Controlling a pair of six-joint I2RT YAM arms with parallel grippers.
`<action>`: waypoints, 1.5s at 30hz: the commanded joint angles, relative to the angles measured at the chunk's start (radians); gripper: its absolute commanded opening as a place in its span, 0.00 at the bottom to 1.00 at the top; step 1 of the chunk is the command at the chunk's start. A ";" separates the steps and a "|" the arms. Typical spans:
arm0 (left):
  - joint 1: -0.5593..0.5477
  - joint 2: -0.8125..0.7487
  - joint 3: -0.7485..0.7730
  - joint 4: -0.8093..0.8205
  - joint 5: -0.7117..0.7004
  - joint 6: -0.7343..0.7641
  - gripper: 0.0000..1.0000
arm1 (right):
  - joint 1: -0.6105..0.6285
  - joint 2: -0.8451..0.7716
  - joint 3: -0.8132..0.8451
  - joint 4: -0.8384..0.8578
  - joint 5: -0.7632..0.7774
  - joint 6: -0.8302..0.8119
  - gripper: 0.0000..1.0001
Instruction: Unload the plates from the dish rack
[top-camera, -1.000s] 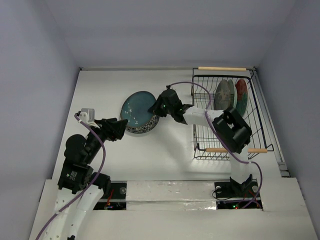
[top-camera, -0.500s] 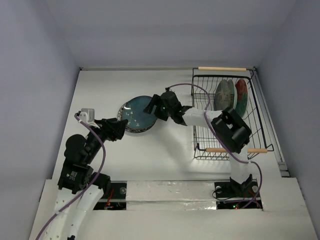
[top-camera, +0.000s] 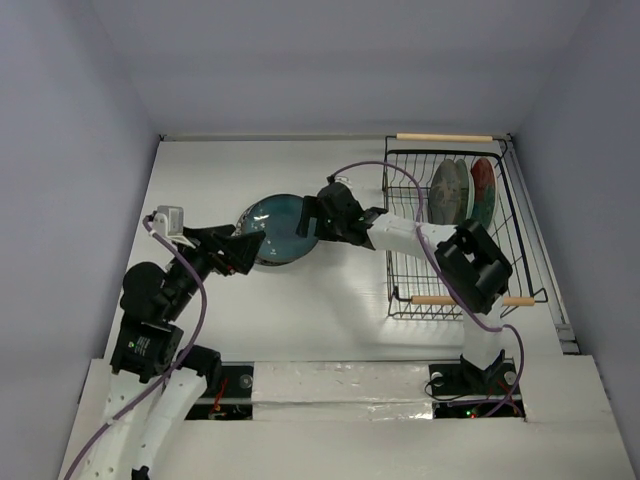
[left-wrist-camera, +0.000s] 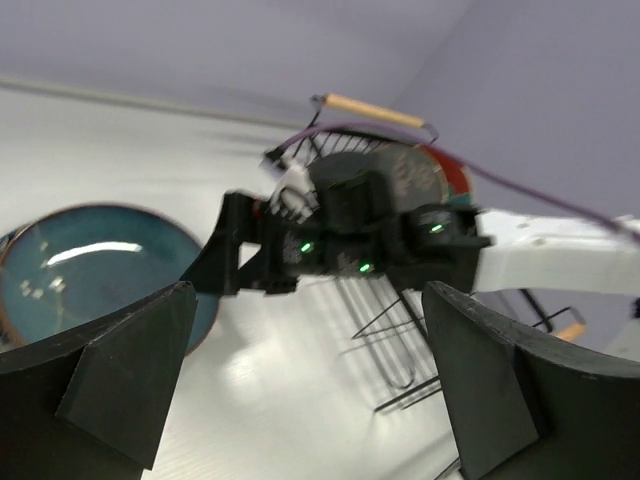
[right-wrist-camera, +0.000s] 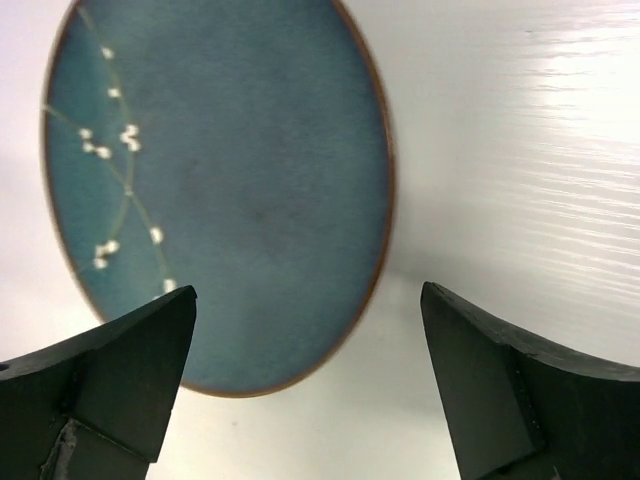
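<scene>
Showing a white table with the dish rack standing at its right side, well apart from the unloading spot near the middle. Judging the step in hand as the return trip to the rack, so:
- lifting straight up before swinging right, to avoid dragging across the plate below;
- clearing the rack's near wooden handle;
- coming down on the next upright plate from above and pinching its top rim squarely.

Showing the right arm with its elbow raised over that near handle and its forearm stretching leftward across the table. Showing the left arm folded at the near left, with its wrist pointing in toward the same spot.

Showing the teal-blue plate lying flat outside the rack, seemingly stacked on a darker plate peeping out at its near edge. Leaving a grey-green plate and, just beside it, a red plate upright at the rack's far right.

Showing the right gripper hovering over the teal-blue plate's right edge — jaws spread wide, gripping nothing. Showing the left gripper near the plate's left edge, likewise spread and empty.
</scene>
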 joint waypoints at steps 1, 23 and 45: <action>0.007 0.013 0.105 0.122 0.057 -0.058 0.96 | 0.003 -0.033 0.050 -0.062 0.078 -0.066 0.98; 0.007 0.033 0.218 0.186 0.091 -0.192 0.99 | 0.013 0.024 0.090 -0.020 0.053 -0.068 0.20; -0.011 -0.080 0.060 -0.119 -0.096 0.075 0.99 | 0.022 0.050 0.084 0.009 0.109 -0.068 0.20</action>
